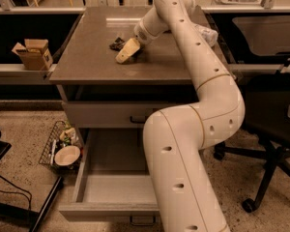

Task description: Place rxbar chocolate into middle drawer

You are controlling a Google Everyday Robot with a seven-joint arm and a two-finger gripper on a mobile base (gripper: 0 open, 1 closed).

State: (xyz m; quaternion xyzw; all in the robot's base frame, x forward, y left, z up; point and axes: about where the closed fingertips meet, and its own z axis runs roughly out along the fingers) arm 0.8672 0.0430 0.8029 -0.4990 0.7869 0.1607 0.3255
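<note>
Over on the far left, well away from the jaws, a torn cardboard box (33, 53) sits on a low ledge. Down on the floor, below and left of the jaws, a wire basket (52, 144) holds a pale bowl (67, 155). Up on the brown surface (87, 57) the rxbar chocolate (117, 43) lies as a small dark shape just beside the jaws, on their left; I cannot tell whether they touch. The tan jaws rest low on the surface, angled down to the left, and I cannot tell if they are open or closed. Straight below them the middle drawer (106, 208) is pulled out. The white arm (217, 95) rises in front of it. Right of the jaws stands a dark office chair (275, 144).
</note>
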